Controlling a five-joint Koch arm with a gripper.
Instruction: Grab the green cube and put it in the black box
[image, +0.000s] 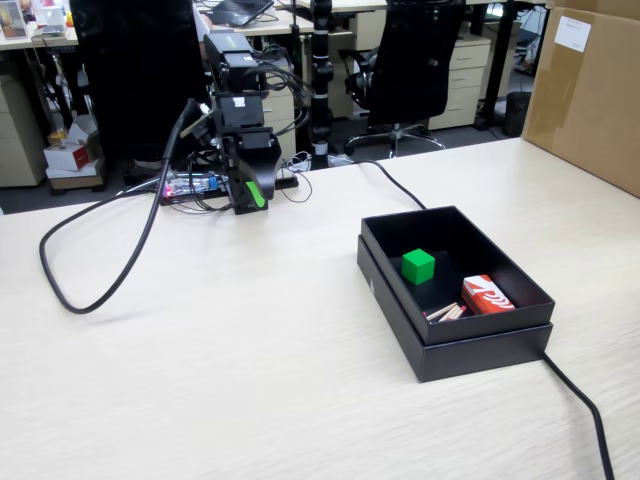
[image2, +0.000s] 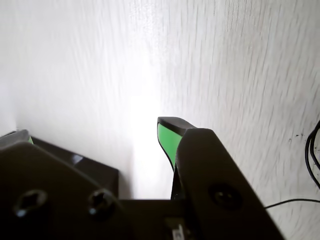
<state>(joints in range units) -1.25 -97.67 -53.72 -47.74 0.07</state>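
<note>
The small green cube (image: 418, 265) rests on the floor of the black box (image: 400, 290), near its left wall in the fixed view. The box stands on the right half of the pale wooden table. My gripper (image: 252, 197) hangs folded down at the back of the table, well to the left of the box and apart from it. In the wrist view the gripper (image2: 95, 130) is open, its green-lined fingertips (image2: 167, 137) wide apart with only bare tabletop between them. The cube and box do not show in the wrist view.
A red-and-white packet (image: 487, 294) and some small wooden sticks (image: 445, 312) also lie in the box. A thick black cable (image: 95, 285) loops on the left, and another cable (image: 585, 405) runs off front right. A big cardboard box (image: 590, 90) stands at the right edge.
</note>
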